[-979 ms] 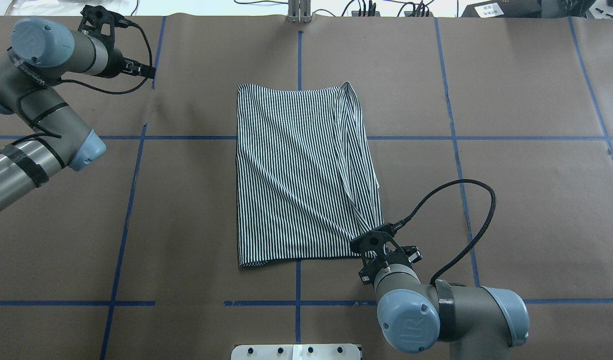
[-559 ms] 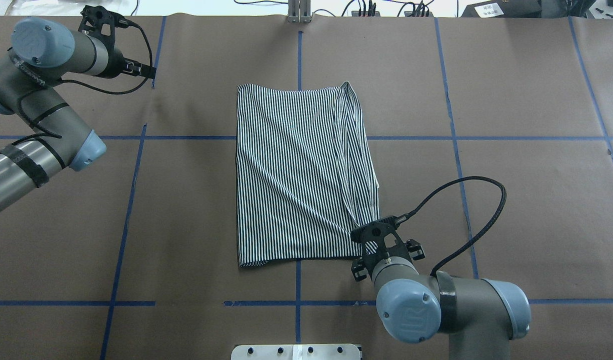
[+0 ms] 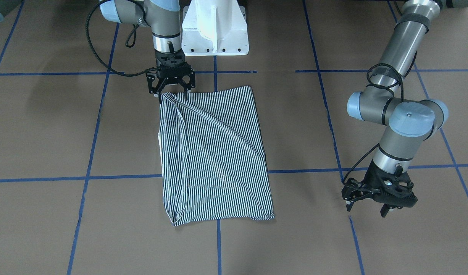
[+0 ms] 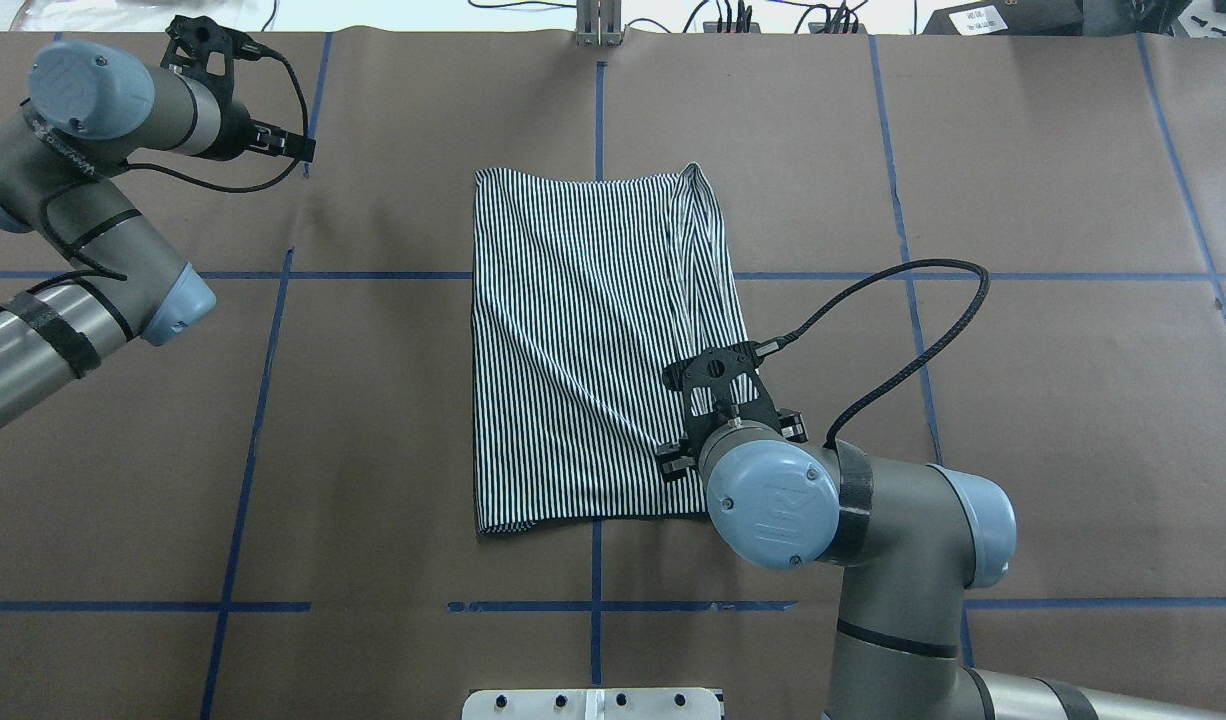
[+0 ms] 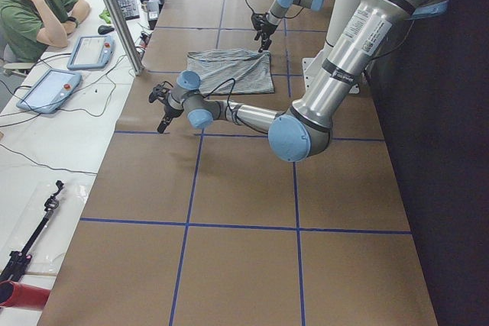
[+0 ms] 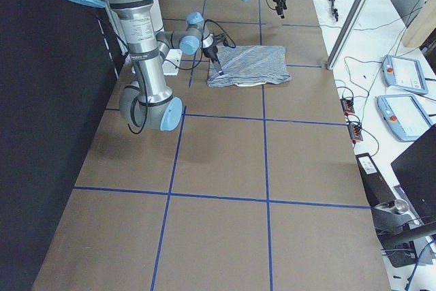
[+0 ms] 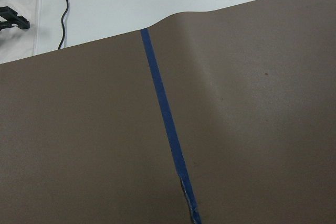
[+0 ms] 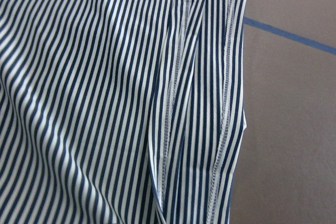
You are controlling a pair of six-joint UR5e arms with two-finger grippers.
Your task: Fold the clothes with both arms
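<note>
Striped polo shirt (image 4: 593, 340): folded into a long rectangle, lying flat at the centre of the brown-papered table (image 4: 1053, 180). Right gripper (image 3: 173, 96): fingers spread, poised at the shirt's robot-side corner. Left gripper (image 3: 367, 209): fingers spread, low over bare paper, well apart from the shirt.

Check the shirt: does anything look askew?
Yes. The striped shirt lies skewed: its folded flap on the robot's right slants outward, and diagonal creases run toward the corner at the right end effector.
</note>
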